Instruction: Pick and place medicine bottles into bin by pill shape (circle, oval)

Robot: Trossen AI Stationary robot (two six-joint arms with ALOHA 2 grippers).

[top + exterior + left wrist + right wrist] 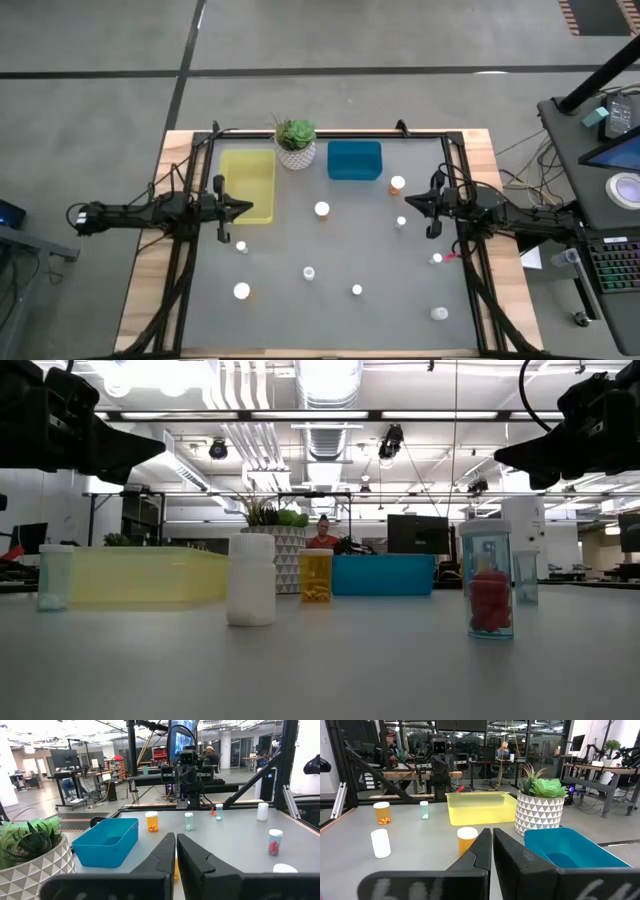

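Observation:
Several small medicine bottles with white caps stand upright on the grey table (280, 320), among them one at mid-table (322, 210), one by the blue bin (398, 184) and one near the front left (242, 291). In the low view I see a white bottle (250, 580), an amber one (316, 576) and a clear one with red pills (488, 592). My left gripper (245, 208) hangs above the table beside the yellow bin (247, 185), shut and empty. My right gripper (408, 200) hangs at the right side, shut and empty, close to two bottles.
The blue bin (354, 160) and a green plant in a white patterned pot (296, 143) stand at the far edge between the arms. The black frame rails (468, 290) run along the table's left and right sides. People sit in the room beyond the table.

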